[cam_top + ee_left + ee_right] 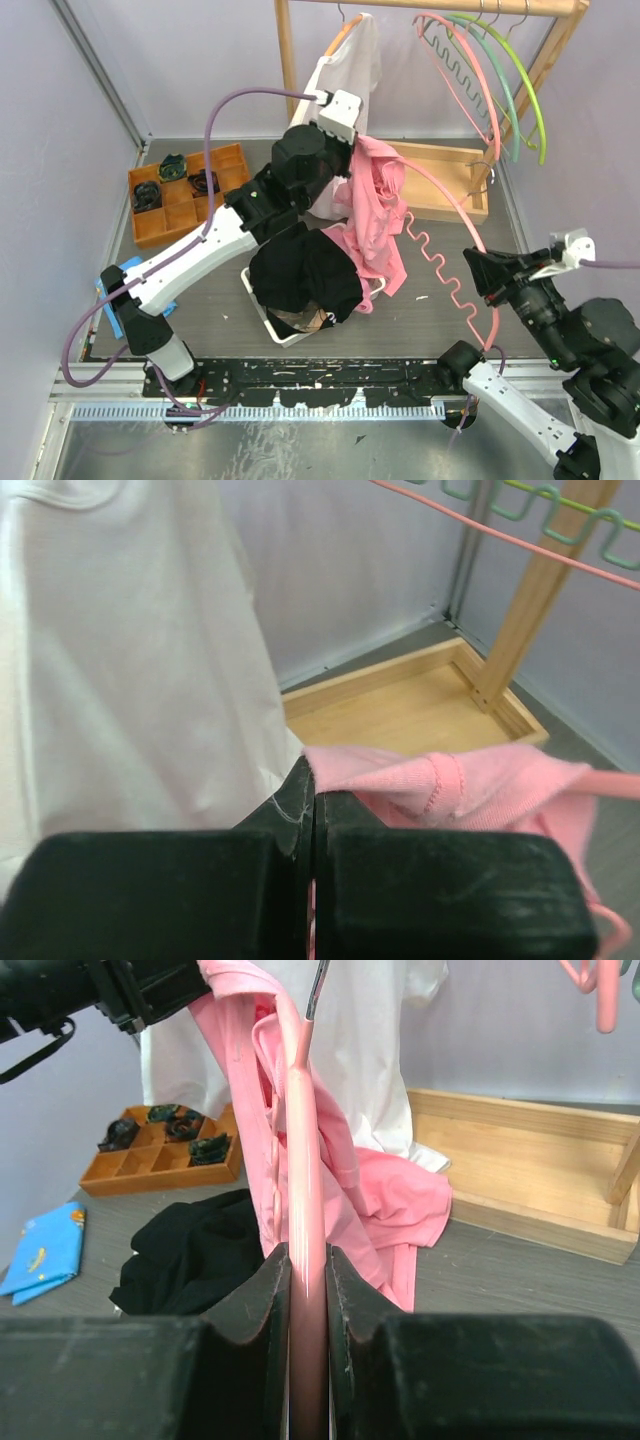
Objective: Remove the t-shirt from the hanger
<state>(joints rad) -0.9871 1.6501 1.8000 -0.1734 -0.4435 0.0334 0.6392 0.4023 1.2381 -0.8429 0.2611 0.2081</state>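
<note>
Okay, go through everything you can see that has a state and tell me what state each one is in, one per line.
left hand: shut on pink t-shirt
right hand: shut on pink hanger
pink t-shirt: bunched, draped over pink hanger
pink hanger: held tilted
white shirt: hanging on rack
black clothes: piled in basket

My arms (195, 258) wear white shells between black joints. A purple cable (212, 118) trails along each. White camera blocks (342, 110) cap my wrists; my end effector fingers (250, 1310) are matte black.
</note>
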